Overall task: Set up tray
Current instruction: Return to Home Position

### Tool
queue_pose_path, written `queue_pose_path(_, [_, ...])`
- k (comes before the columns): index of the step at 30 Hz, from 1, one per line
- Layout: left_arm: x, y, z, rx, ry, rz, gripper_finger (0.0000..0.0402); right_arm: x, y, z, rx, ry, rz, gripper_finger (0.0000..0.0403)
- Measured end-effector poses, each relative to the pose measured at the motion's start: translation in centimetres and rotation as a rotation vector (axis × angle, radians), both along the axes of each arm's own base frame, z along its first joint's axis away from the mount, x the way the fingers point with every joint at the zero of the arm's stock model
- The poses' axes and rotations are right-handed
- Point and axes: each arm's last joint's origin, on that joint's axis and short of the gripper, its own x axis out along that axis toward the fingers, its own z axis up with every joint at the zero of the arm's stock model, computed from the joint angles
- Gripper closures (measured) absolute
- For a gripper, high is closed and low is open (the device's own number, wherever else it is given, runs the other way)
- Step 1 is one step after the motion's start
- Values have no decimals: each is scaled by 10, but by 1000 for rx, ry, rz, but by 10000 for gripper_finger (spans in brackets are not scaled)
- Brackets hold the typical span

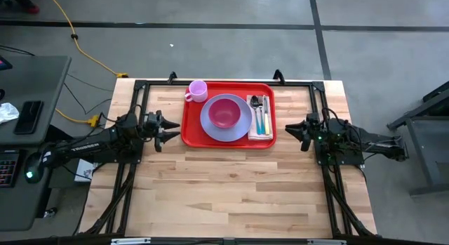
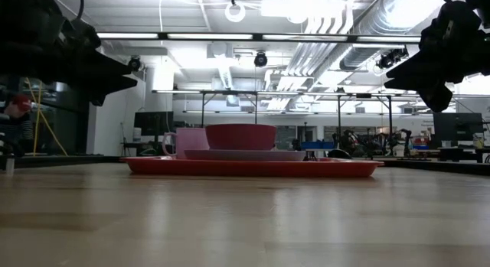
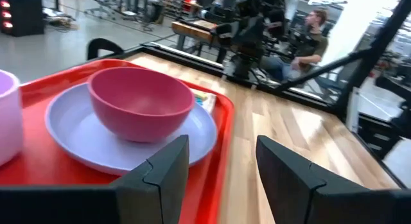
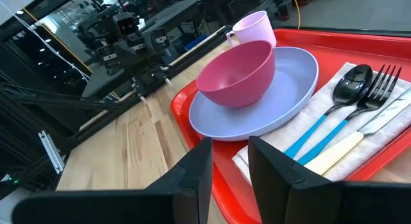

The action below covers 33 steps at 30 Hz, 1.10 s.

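The tray (image 1: 191, 126) is sitting at the 12 o'clock end of the worktop (image 1: 231, 196) in the high view, midway across, with its long axis running from 9 o'clock to 3 o'clock. It is carrying a lavender plate (image 1: 210, 123) with a pink bowl (image 1: 224, 112) on it, a cup (image 1: 197, 90) toward 11 o'clock, and a napkin (image 4: 260, 156) with a spoon (image 4: 350, 83), fork (image 4: 380, 83) and knife (image 4: 385, 118) toward 3 o'clock.

The left gripper (image 1: 170, 129) is hanging just off the tray's 9 o'clock short edge. The right gripper (image 1: 293, 130) is waiting near the 3 o'clock edge, slightly farther off. Both are pointing inward along that long axis, and the low view is showing them raised clear above the rim.

Each pair of fingers (image 3: 164, 172) (image 4: 192, 172) is standing spread, gripping nothing. Judging by this, the tray is looking complete, and any retreat is calling for backing straight outward, toward 9 and 3 o'clock.
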Motion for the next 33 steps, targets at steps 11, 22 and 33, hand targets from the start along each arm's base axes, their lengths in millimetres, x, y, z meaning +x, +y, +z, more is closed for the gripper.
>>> queue_pose_path(11, [0,-16,3,10,-39,-149,190,0,0,0,0,-1,0,324])
queue_pose_path(22, [-5,-21,11,30,-131,-198,190,0,0,0,0,-1,0,324])
queue_pose_path(33, [-5,-21,10,28,-124,-197,190,0,0,0,0,-1,0,324])
